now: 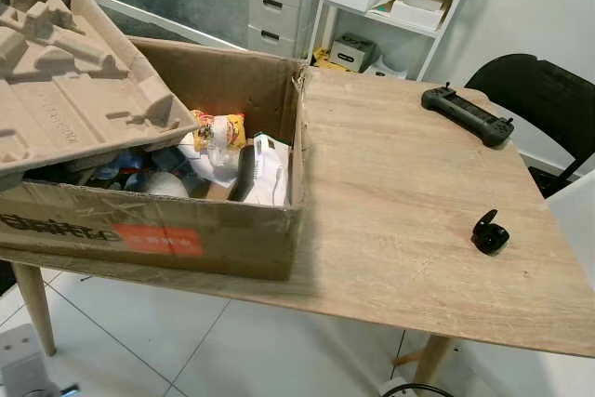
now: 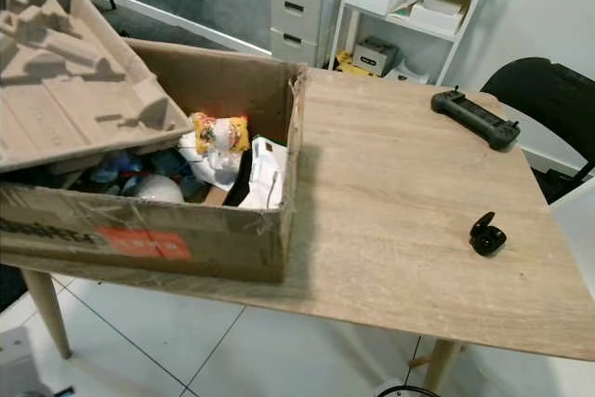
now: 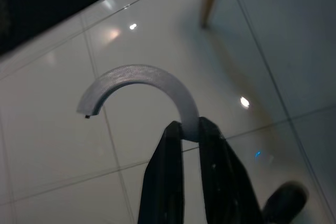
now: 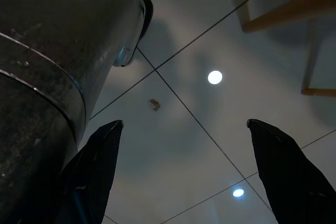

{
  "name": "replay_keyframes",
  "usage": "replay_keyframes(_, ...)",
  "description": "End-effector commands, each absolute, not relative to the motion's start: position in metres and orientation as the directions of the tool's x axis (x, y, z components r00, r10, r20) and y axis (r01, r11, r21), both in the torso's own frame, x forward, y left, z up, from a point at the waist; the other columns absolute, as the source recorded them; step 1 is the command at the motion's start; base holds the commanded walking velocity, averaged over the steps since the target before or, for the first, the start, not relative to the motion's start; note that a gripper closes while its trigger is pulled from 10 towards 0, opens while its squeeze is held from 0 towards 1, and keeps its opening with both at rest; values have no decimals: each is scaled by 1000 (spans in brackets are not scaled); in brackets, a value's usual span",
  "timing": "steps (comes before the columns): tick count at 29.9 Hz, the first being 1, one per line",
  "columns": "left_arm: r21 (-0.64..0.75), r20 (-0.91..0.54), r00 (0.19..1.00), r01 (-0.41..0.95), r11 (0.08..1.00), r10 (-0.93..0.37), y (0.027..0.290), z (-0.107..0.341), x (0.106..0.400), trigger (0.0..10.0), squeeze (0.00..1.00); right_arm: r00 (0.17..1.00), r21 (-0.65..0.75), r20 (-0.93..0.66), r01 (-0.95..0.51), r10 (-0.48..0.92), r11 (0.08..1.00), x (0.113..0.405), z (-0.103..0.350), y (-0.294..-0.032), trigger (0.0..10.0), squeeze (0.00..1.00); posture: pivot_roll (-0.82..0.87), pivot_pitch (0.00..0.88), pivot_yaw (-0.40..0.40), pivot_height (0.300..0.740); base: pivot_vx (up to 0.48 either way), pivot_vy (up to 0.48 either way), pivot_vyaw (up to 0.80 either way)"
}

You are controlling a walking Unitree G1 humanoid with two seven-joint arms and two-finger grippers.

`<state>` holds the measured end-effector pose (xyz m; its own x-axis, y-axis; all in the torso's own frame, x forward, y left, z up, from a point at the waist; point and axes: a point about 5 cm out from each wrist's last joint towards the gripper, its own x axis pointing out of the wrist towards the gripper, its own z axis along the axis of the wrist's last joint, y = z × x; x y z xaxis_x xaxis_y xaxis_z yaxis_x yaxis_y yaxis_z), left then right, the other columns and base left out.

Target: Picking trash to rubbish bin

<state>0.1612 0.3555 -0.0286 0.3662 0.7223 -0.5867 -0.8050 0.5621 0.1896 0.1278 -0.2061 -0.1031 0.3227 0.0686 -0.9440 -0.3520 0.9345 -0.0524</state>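
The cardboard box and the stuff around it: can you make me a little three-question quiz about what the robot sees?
1. True or false: the cardboard box stands on the wooden table.
2. What does the left gripper hold: A a bottle, B a curved grey plastic piece, C nothing?
3. What long black thing lies at the table's far corner?

Key: 1 true. 2 B. 3 The black controller.

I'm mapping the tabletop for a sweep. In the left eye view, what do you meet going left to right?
Pulp tray → cardboard box → black controller → black earbud case → black chair.
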Motion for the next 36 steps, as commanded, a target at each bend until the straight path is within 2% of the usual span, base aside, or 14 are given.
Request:
replay_keyframes(1, 112, -529, 264, -920, 375, 807, 380, -14, 150, 10000, 0, 316, -50, -946, -350, 68, 935, 125, -104, -207, 10000, 0, 123, 83, -62, 740, 0, 0, 0)
replay_keyframes(4, 4, -383, 216, -972, 235, 898, 412, 20, 153, 10000, 0, 319, -53, -946, -353, 67, 934, 126, -104, -207, 10000, 0, 129, 80, -68, 740, 0, 0, 0)
replay_keyframes(9, -4, -253, 193, -980, 198, 948, 434, 51, 158, 10000, 0, 318, -53, -946, -359, 69, 932, 127, -103, -207, 10000, 0, 134, 73, -73, 740, 0, 0, 0)
replay_keyframes(11, -88, -110, 140, -988, 131, 984, 457, 94, 164, 10000, 0, 322, -55, -944, -361, 69, 931, 129, -103, -207, 10000, 0, 132, 70, -71, 740, 0, 0, 0)
replay_keyframes(17, -222, 50, 138, -964, 146, 989, 468, 137, 174, 10000, 0, 330, -55, -941, -355, 70, 933, 131, -102, -208, 10000, 0, 127, 67, -67, 740, 0, 0, 0)
replay_keyframes(21, -293, 174, 161, -934, 207, 971, 470, 167, 184, 10000, 0, 332, -52, -941, -353, 73, 934, 132, -101, -208, 10000, 0, 127, 65, -65, 740, 0, 0, 0)
replay_keyframes(23, -393, 311, 195, -865, 313, 930, 466, 208, 198, 10000, 0, 329, -47, -941, -353, 78, 934, 132, -102, -207, 10000, 0, 131, 69, -66, 740, 0, 0, 0)
replay_keyframes(26, -421, 356, 204, -836, 351, 912, 464, 222, 202, 10000, 0, 328, -45, -941, -354, 80, 934, 132, -102, -207, 10000, 0, 131, 70, -66, 740, 0, 0, 0)
replay_keyframes(29, -490, 446, 248, -736, 466, 860, 459, 251, 212, 10000, 0, 329, -39, -940, -354, 85, 934, 132, -102, -206, 10000, 0, 129, 71, -64, 740, 0, 0, 0)
replay_keyframes(30, -522, 501, 280, -657, 544, 819, 455, 268, 218, 10000, 0, 331, -38, -940, -353, 87, 935, 133, -101, -205, 10000, 0, 125, 71, -64, 740, 0, 0, 0)
replay_keyframes(31, -522, 501, 280, -657, 544, 819, 455, 268, 218, 10000, 0, 331, -38, -940, -353, 87, 935, 133, -101, -205, 10000, 0, 125, 71, -64, 740, 0, 0, 0)
replay_keyframes(33, -544, 630, 336, -453, 706, 701, 440, 308, 229, 10000, 0, 336, -35, -938, -351, 91, 936, 135, -101, -203, 10000, 0, 122, 67, -63, 740, 0, 0, 0)
replay_keyframes(34, -544, 630, 336, -453, 706, 701, 440, 308, 229, 10000, 0, 336, -35, -938, -351, 91, 936, 135, -101, -203, 10000, 0, 122, 67, -63, 740, 0, 0, 0)
replay_keyframes(36, -513, 743, 357, -240, 824, 566, 420, 340, 235, 10000, 0, 339, -34, -936, -348, 92, 937, 136, -101, -202, 10000, 0, 122, 64, -62, 740, 0, 0, 0)
